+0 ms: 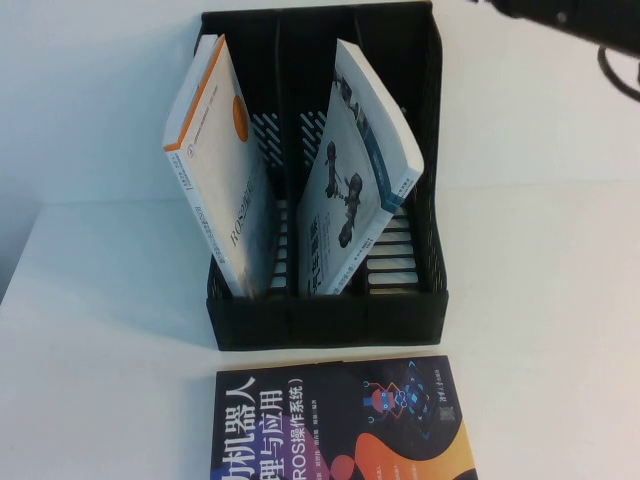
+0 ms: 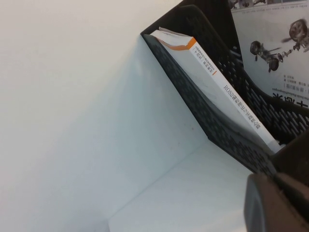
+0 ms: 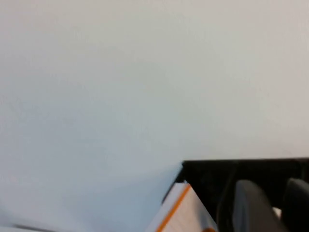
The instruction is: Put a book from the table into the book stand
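Note:
The black book stand point(image 1: 325, 322) stands on the white table point(image 1: 100, 330). The thin white book with the car-part pictures point(image 1: 352, 190) stands inside it, foot in the middle compartment, leaning right toward the right wall; nothing holds it. It also shows in the left wrist view point(image 2: 270, 43). My right gripper point(image 3: 273, 187) is open and empty, above the stand's back rim; its arm point(image 1: 570, 20) is at the far right. My left gripper point(image 2: 282, 200) is well above the table, outside the high view.
A thick white book with an orange band point(image 1: 215, 150) leans in the left compartment and shows in both wrist views point(image 2: 217, 87) point(image 3: 178, 212). A dark book with orange-purple art point(image 1: 340, 425) lies flat in front of the stand. A black cable point(image 1: 615, 70) hangs at the far right.

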### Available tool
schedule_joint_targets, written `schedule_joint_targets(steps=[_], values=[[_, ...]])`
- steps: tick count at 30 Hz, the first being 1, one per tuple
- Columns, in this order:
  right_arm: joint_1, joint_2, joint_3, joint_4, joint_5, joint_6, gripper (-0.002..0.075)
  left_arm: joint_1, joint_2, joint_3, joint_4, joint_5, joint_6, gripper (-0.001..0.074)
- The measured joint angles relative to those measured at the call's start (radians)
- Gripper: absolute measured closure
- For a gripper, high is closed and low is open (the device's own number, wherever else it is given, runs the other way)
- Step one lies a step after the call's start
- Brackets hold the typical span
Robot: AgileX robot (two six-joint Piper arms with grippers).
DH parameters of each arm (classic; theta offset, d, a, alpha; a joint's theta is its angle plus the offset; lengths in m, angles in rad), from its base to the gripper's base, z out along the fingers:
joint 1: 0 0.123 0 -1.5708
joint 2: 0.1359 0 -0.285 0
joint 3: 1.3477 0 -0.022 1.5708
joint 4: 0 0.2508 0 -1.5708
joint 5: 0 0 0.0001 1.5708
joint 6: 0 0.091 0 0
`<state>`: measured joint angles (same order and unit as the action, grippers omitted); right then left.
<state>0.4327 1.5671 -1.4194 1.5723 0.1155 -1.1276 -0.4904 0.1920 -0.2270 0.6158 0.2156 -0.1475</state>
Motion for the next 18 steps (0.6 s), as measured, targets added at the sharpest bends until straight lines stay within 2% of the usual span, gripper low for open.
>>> schedule_joint_targets(steps=[1, 3, 6, 8, 11, 16, 18], values=[[0.0, -0.022, 0.0, 0.0, 0.008, -0.002, 0.0601, 0.0, 0.0, 0.0, 0.002, 0.0, 0.0, 0.0738], [0.0, -0.059, 0.0, -0.002, 0.028, -0.005, 0.0666, 0.0, 0.0, 0.0, 0.008, 0.0, -0.002, 0.0738], [0.0, -0.103, 0.0, -0.045, 0.085, -0.005, 0.0706, 0.0, 0.0, 0.0, 0.009, 0.0, -0.002, 0.0738], [0.0, -0.118, 0.0, -0.131, 0.148, 0.009, 0.0713, 0.0, 0.0, 0.0, 0.01, 0.0, -0.002, 0.0738], [0.0, -0.123, 0.005, -0.375, 0.264, 0.123, 0.0718, 0.0, 0.0, 0.0, 0.011, 0.0, -0.002, 0.0738], [0.0, -0.123, 0.055, -0.825, 0.55, 0.488, 0.072, 0.0, 0.0, 0.004, 0.019, 0.0, -0.002, 0.0738], [0.0, -0.123, 0.079, -0.948, 0.643, 0.583, 0.072, 0.0, 0.0, 0.004, 0.02, 0.0, -0.002, 0.0738]])
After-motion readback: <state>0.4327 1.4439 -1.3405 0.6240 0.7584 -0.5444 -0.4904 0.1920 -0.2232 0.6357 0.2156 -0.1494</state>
